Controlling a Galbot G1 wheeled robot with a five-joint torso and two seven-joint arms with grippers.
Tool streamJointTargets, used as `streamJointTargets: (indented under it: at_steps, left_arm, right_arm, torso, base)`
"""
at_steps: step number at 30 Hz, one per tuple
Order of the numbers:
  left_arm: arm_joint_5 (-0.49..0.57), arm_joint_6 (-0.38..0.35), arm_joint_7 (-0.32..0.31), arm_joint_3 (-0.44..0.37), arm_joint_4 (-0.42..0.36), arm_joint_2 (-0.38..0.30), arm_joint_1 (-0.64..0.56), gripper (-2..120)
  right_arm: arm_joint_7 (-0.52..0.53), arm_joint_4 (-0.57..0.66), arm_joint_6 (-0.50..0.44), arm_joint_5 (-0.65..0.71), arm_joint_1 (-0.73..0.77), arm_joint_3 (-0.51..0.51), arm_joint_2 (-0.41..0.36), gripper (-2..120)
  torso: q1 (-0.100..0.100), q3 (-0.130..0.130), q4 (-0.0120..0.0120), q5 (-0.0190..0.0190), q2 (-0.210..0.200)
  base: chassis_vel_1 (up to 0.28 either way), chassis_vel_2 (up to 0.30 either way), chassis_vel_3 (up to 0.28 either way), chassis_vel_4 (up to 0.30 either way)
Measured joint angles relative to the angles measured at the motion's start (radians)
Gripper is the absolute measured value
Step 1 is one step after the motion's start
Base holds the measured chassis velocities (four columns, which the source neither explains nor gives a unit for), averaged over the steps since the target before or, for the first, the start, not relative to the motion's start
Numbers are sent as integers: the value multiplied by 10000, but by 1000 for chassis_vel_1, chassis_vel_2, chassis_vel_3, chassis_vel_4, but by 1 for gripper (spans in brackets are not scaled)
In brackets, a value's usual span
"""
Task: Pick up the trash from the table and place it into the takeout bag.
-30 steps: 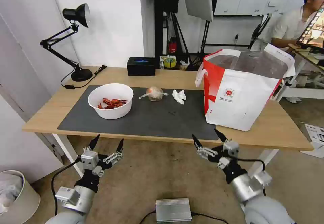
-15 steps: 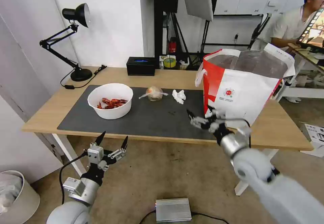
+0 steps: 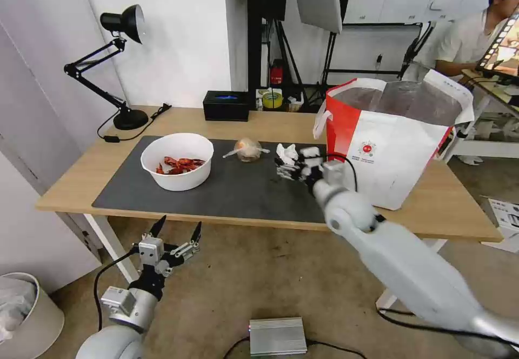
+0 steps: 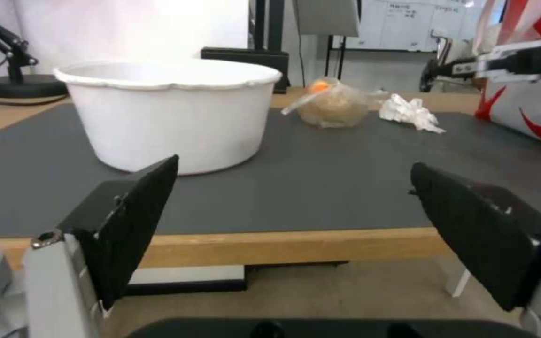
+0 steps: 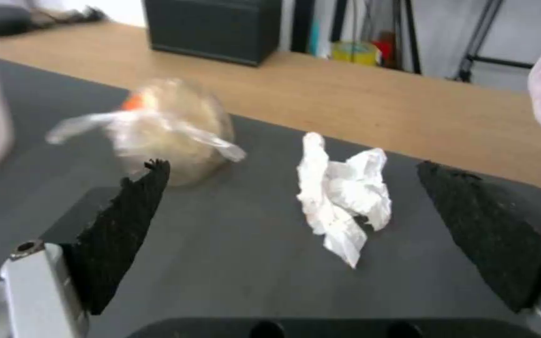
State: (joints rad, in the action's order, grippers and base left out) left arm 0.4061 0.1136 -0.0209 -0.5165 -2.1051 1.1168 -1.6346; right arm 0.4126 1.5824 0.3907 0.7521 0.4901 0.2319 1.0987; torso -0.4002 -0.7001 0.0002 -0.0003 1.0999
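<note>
On the table [image 3: 270, 124] lies a dark grey mat [image 3: 238, 191] bearing the trash. The trash is a white bowl [image 3: 177, 161] of red crayfish shells, a knotted clear bag [image 3: 247, 149] with orange content, and a crumpled tissue [image 3: 288, 152]. My right gripper [image 3: 286, 168] hovers open just in front of the tissue [image 5: 343, 197], its fingers [image 5: 127, 225] spread wide. The knotted bag [image 5: 170, 129] lies beside that tissue. The takeout bag [image 3: 394, 143] stands open at the table's right. My left gripper [image 3: 175, 229] waits open in front of the table's front edge, facing the bowl [image 4: 167, 110].
A black desk lamp [image 3: 121, 51] stands at the back left and a black box [image 3: 226, 106] at the back middle. On the floor sit a silver box [image 3: 278, 336] and a bin [image 3: 21, 316]. Bare mat lies in front of the trash.
My right arm has moved forward from in front of the table's front edge and reached across the mat to the tissue. The left gripper has stayed almost still.
</note>
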Motion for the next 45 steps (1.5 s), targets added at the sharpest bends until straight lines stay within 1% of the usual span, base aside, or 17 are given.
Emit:
streamJointTargets:
  at_steps: [1, 2, 5, 6, 8, 9, 11, 12, 15, 16, 19, 20, 23, 24, 27, 37, 45]
  left_arm:
    - [27, 0, 0, -36, -22, -14, -22, 100]
    - [27, 0, 0, -36, -22, -14, -22, 100]
    - [44, -58, 3, -102, -22, 24, -84, 100]
    - [44, -58, 3, -102, -22, 24, -84, 100]
    - [44, -78, 8, -106, -2, 84, -77, 100]
    - [44, -78, 8, -106, -2, 84, -77, 100]
    - [45, -86, 11, -83, -3, 102, -58, 100]
    - [45, -86, 11, -83, -3, 102, -58, 100]
    - [45, -88, 12, -72, 12, 107, -45, 100]
    - [45, -88, 12, -72, 12, 107, -45, 100]
    - [45, -75, 14, -35, 68, 127, -28, 100]
    - [45, -75, 14, -35, 68, 127, -28, 100]
    - [45, -63, 21, 11, 116, 128, 14, 100]
    - [45, -63, 21, 11, 116, 128, 14, 100]
    - [53, -39, 30, 55, 177, 89, 41, 100]
    - [198, -17, 36, 131, 273, -109, 188, 100]
    - [202, 4, 43, 202, 331, -93, 212, 100]
  right_arm:
    - [185, -233, 213, 2, -176, 46, 183, 100]
    - [185, -233, 213, 2, -176, 46, 183, 100]
    - [607, -934, 665, 67, -623, 177, 628, 100]
    - [607, -934, 665, 67, -623, 177, 628, 100]
    - [824, -1468, 953, 258, -905, 240, 928, 100]
    - [824, -1468, 953, 258, -905, 240, 928, 100]
    - [940, -2074, 1108, 298, -1179, 282, 1231, 100]
    - [940, -2074, 1108, 298, -1179, 282, 1231, 100]
    - [1113, -2789, 1315, 360, -1510, 283, 1601, 100]
    - [1113, -2789, 1315, 360, -1510, 283, 1601, 100]
    - [1166, -3555, 1337, 363, -1812, 233, 2020, 100]
    - [1166, -3555, 1337, 363, -1812, 233, 2020, 100]
    - [1230, -4247, 1366, 388, -2043, 141, 2420, 100]
    - [1230, -4247, 1366, 388, -2043, 141, 2420, 100]
    - [1246, -4801, 1371, 366, -2192, -38, 2788, 100]
    - [1199, -5793, 1348, 310, -2505, -418, 3350, 100]
    - [1120, -6660, 1322, 207, -2664, -877, 3888, 100]
  torso:
    - [0, 0, -1, 0, 0]
    - [0, 0, -1, 0, 0]
    - [2, 1, -2, 1, 0]
    - [2, 1, -2, 1, 0]
    - [1, 0, 0, 0, 0]
    - [1, 0, 0, 0, 0]
    - [2, 1, -3, 1, 0]
    - [2, 1, -3, 1, 0]
    - [2, 1, -2, 2, 0]
    - [2, 1, -2, 2, 0]
    - [2, 1, -2, 2, 0]
    - [2, 1, -2, 2, 0]
    - [2, 1, -2, 1, 0]
    - [2, 1, -2, 1, 0]
    - [2, 1, -1, 1, 0]
    - [3, 2, -3, 2, 1]
    - [2, 2, -1, 2, 2]
  base:
    - [0, 0, 0, 0]
    - [0, 0, 0, 0]
    - [0, 0, 0, 0]
    - [0, 0, 0, 0]
    - [0, 0, 0, 0]
    - [0, 0, 0, 0]
    - [0, 0, 0, 0]
    - [0, 0, 0, 0]
    - [0, 0, 0, 0]
    - [0, 0, 0, 0]
    - [0, 0, 0, 0]
    - [0, 0, 0, 0]
    - [0, 0, 0, 0]
    - [0, 0, 0, 0]
    - [0, 0, 0, 0]
    - [0, 0, 0, 0]
    - [0, 0, 0, 0]
